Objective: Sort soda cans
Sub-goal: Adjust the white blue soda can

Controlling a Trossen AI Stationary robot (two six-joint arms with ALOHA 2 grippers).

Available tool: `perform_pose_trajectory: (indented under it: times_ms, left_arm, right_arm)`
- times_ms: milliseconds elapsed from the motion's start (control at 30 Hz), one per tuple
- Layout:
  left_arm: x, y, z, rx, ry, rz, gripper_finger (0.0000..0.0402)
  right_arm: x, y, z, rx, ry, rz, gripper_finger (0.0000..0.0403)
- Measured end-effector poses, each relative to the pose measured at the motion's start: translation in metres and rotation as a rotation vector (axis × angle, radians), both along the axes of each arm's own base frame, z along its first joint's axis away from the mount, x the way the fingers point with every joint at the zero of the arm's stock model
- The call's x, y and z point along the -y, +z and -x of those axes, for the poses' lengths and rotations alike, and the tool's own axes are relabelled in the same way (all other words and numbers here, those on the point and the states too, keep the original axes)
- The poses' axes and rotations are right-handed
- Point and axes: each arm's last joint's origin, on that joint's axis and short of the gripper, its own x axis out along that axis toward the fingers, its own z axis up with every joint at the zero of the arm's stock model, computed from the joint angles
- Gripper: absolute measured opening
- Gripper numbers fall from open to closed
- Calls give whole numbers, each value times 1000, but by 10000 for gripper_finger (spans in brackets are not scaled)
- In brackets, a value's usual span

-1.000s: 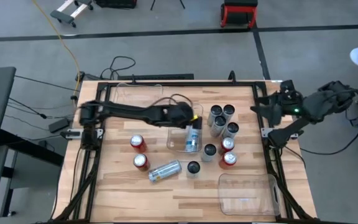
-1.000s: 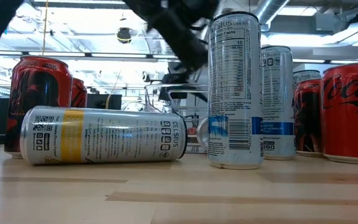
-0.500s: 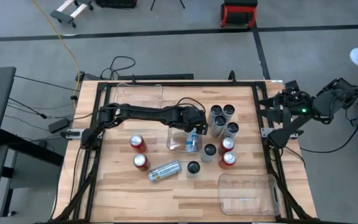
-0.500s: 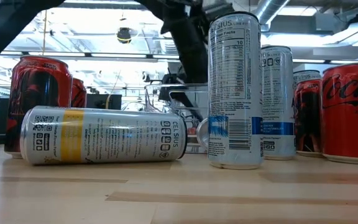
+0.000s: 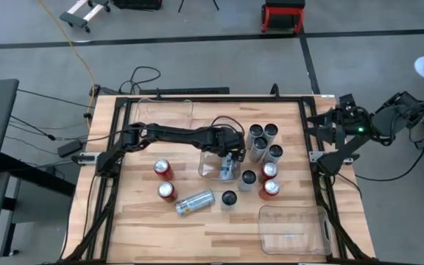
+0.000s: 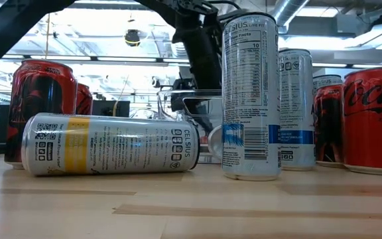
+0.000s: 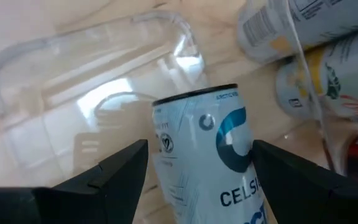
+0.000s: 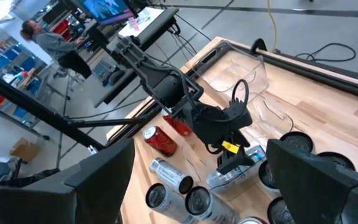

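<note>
A silver can with a blue logo [image 7: 197, 155] sits between the fingers of my left gripper [image 5: 230, 156], inside the clear centre bin [image 5: 208, 168]. Its round end [image 6: 213, 141] shows low in that bin in the low view. Around it stand red cans [image 5: 163, 169], dark cans [image 5: 230, 199] and silver-grey cans [image 5: 259, 140]. One more silver can [image 5: 195, 200] lies on its side. My right gripper [image 5: 324, 126] hangs open, high beyond the table's right edge. My left gripper pinches the silver-and-blue can by its side walls [image 7: 163, 174], one finger on each side, behind the can's printed end. The fingers slant down from the table's left. The can is tilted, end-first into the bin; whether it rests on the bin's floor I cannot tell.
A second clear bin [image 5: 164, 110] stands at the far left and a third [image 5: 293, 230] at the near right corner. A black frame [image 5: 315, 158] runs along the table's sides. Bare wood lies along the near edge. A person [image 8: 48, 37] sits in the room behind.
My left gripper has sunk into the centre bin and tipped more steeply downward, taking the silver-and-blue can with it. Its fingers have kept the same gap.
</note>
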Motion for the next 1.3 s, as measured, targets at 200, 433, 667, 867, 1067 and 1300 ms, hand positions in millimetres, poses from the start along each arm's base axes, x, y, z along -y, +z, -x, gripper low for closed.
perform_pose_trajectory:
  times_ms: [200, 433, 667, 867, 1067, 1300]
  left_arm:
    - [1, -16, 9, -56, 2, 12, 281]
    - [0, -27, 15, -92, 27, 48, 281]
    - [0, -34, 18, -116, 10, 33, 250]
    - [-2, -38, 19, -117, 29, 25, 221]
    - [-3, -20, 12, -89, 19, -1, 221]
    - [-3, 15, 2, -95, -21, -99, 205]
  right_arm:
    - [-2, 0, -3, 1, -12, -4, 383]
    - [-4, 0, -6, 0, -30, -8, 383]
    - [-5, -1, -8, -5, -37, 0, 383]
    - [-7, -1, -10, -10, -38, 0, 383]
    - [-7, -1, -11, -11, -38, 1, 383]
    - [-7, -1, -11, -11, -37, 1, 383]
